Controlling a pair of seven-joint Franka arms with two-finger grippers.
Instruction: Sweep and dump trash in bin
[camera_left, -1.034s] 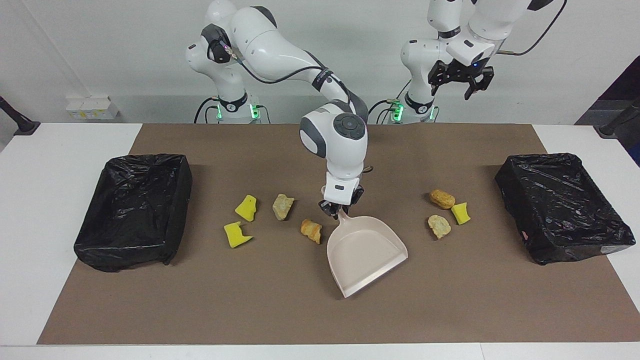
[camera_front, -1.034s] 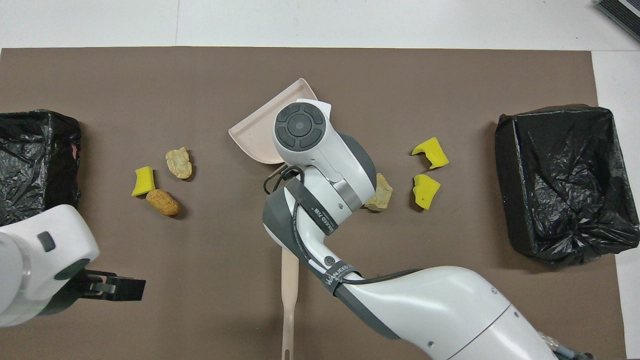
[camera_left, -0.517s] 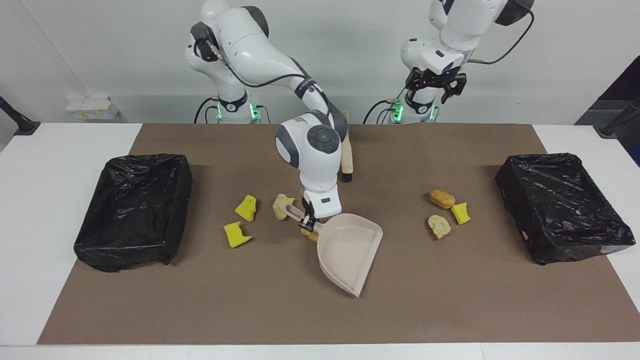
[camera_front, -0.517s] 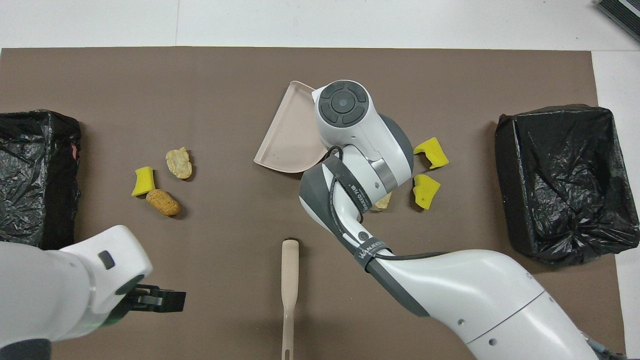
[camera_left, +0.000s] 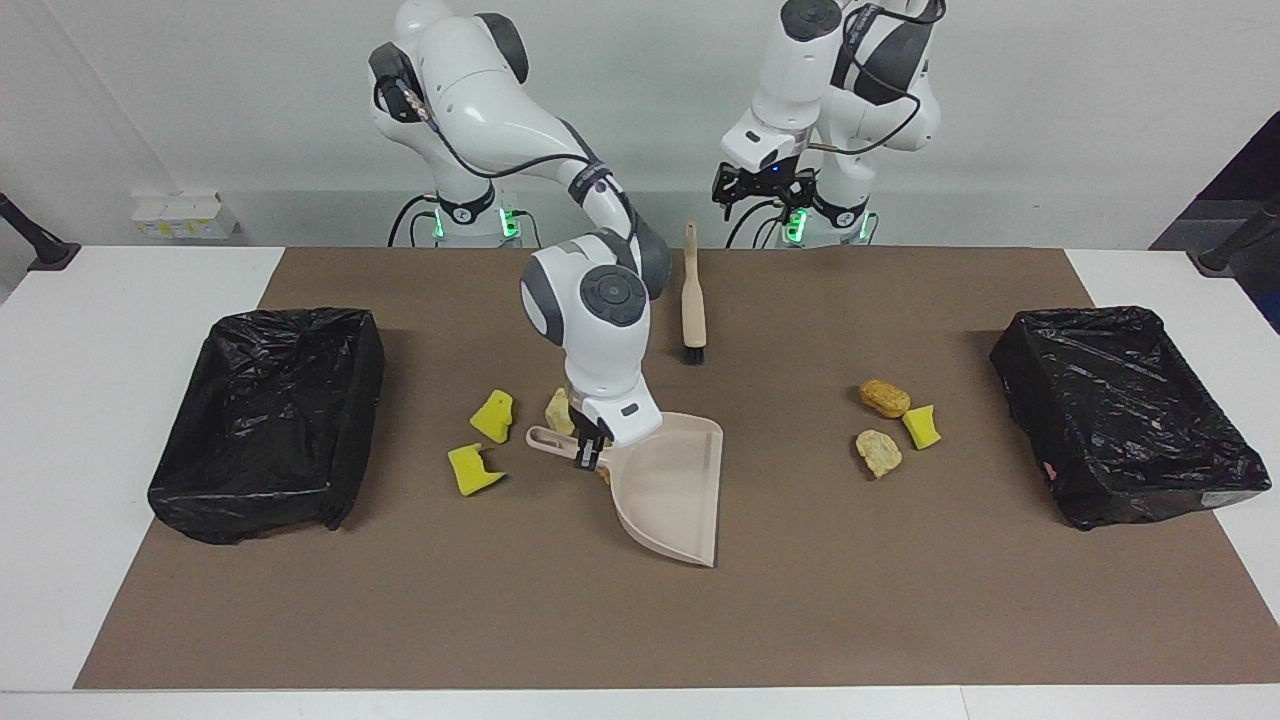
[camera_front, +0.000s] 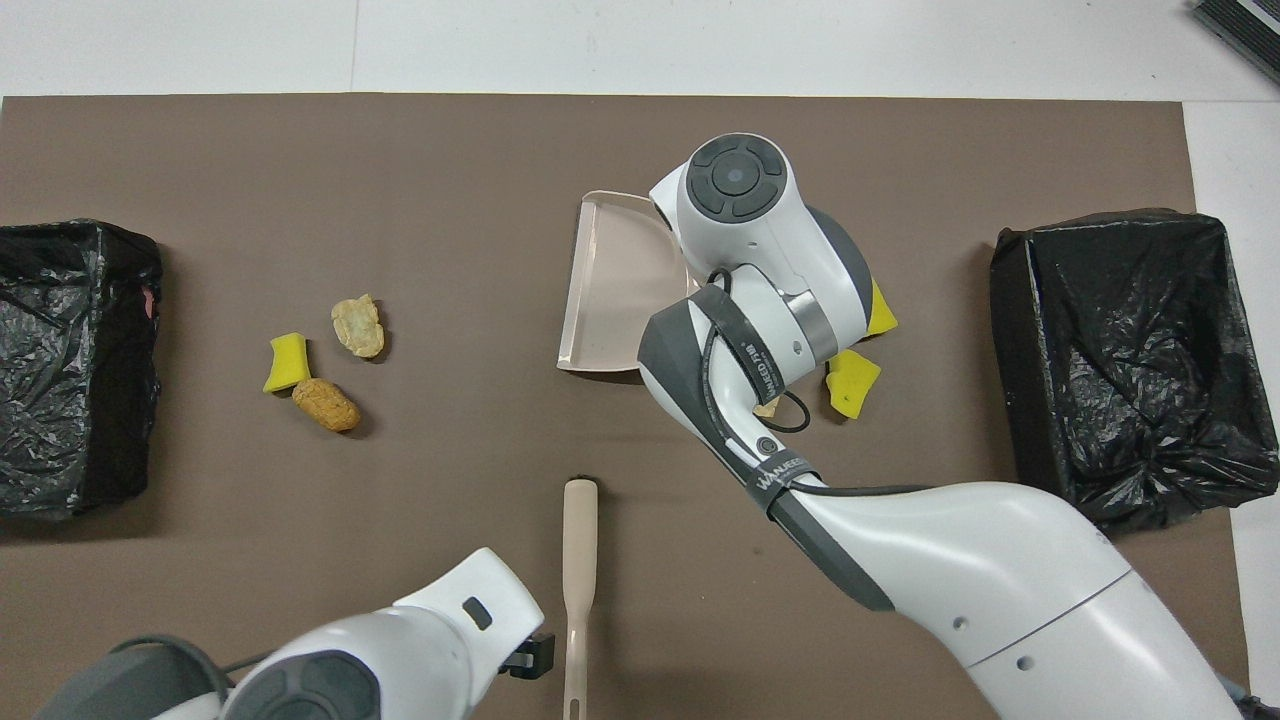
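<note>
My right gripper (camera_left: 590, 452) is shut on the handle of the beige dustpan (camera_left: 672, 485) (camera_front: 612, 290) at mid-table; its open mouth faces the left arm's end. Beside the handle lie two yellow sponge chunks (camera_left: 493, 415) (camera_left: 473, 468) (camera_front: 851, 382) and a tan lump (camera_left: 557, 408), with another lump mostly hidden under the gripper. Toward the left arm's end lie a brown lump (camera_left: 884, 397) (camera_front: 325, 403), a tan lump (camera_left: 878, 452) (camera_front: 357, 326) and a yellow chunk (camera_left: 921, 426) (camera_front: 287, 362). My left gripper (camera_left: 760, 188) hangs open to the side of the handle end of the brush (camera_left: 692, 300) (camera_front: 579, 590).
Two black-lined bins stand on the brown mat, one at the right arm's end (camera_left: 290, 318) (camera_front: 1110, 222) and one at the left arm's end (camera_left: 1085, 315) (camera_front: 80, 228). The brush lies near the robots' edge, bristles pointing away from them.
The right arm carried the dustpan toward its own end and turned its mouth to face the left arm's end. The left arm swung inward and down toward the brush handle.
</note>
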